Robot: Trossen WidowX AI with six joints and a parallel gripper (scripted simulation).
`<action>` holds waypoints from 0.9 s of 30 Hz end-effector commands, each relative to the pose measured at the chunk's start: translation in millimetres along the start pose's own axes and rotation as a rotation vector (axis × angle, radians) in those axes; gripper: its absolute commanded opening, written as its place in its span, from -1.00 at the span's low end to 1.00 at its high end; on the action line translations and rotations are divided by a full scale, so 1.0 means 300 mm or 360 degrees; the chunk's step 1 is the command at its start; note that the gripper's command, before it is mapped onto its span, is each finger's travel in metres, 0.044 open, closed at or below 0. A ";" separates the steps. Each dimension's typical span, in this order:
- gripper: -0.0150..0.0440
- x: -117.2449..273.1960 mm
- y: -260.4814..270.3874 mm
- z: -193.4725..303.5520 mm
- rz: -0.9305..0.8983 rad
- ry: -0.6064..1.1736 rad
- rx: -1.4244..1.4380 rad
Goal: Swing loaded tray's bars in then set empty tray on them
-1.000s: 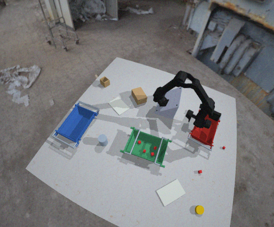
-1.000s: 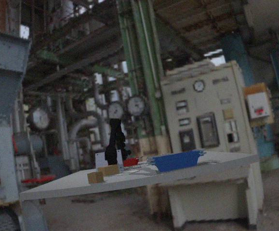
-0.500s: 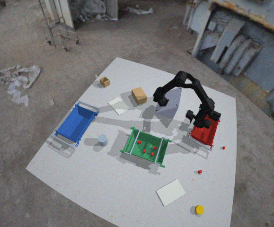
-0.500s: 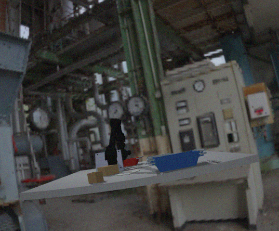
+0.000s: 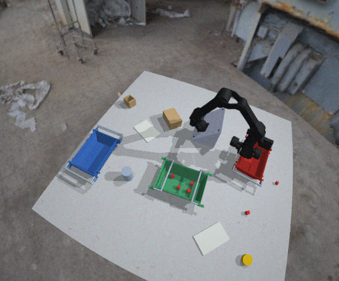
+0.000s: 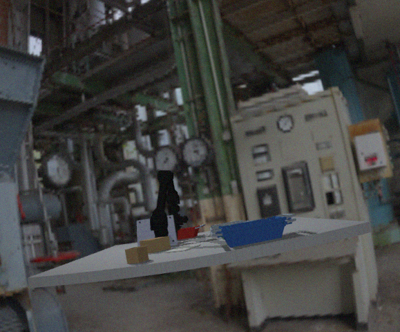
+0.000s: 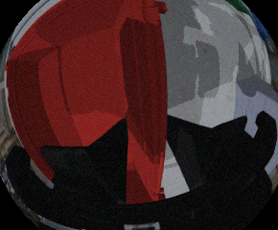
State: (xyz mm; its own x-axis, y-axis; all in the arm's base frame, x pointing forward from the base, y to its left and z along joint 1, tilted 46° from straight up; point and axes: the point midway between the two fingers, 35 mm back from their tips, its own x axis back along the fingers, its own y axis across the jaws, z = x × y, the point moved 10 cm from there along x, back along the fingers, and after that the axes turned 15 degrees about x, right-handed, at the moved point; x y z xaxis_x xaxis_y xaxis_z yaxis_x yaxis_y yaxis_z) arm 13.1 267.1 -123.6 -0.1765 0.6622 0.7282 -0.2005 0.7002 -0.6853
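Observation:
The green tray stands mid-table with several small red blocks inside. Its left wire bar and right wire bar both lie across its top. The empty red tray stands on the table at the right, upright; the wire bar at its near end is swung out. My gripper is low at the red tray's long side wall, on the side toward the arm base. Its fingers are part open, one inside and one outside that wall, with a gap still visible in the wrist view. Fingertip contact is hidden in the top and exterior views.
An empty blue tray stands at the left edge, bars out. A pale blue cylinder, tan boxes, white plates, a yellow cylinder and loose red blocks also stand or lie there.

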 end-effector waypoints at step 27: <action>-0.49 0.148 0.008 -0.003 0.0011 0.0000 0.0009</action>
State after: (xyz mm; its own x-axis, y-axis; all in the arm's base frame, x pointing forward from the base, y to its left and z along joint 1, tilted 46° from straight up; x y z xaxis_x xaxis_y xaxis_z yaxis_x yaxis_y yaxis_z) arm 9.2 286.8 -106.7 -0.1799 0.6624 0.7272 -0.2082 0.6969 -0.6863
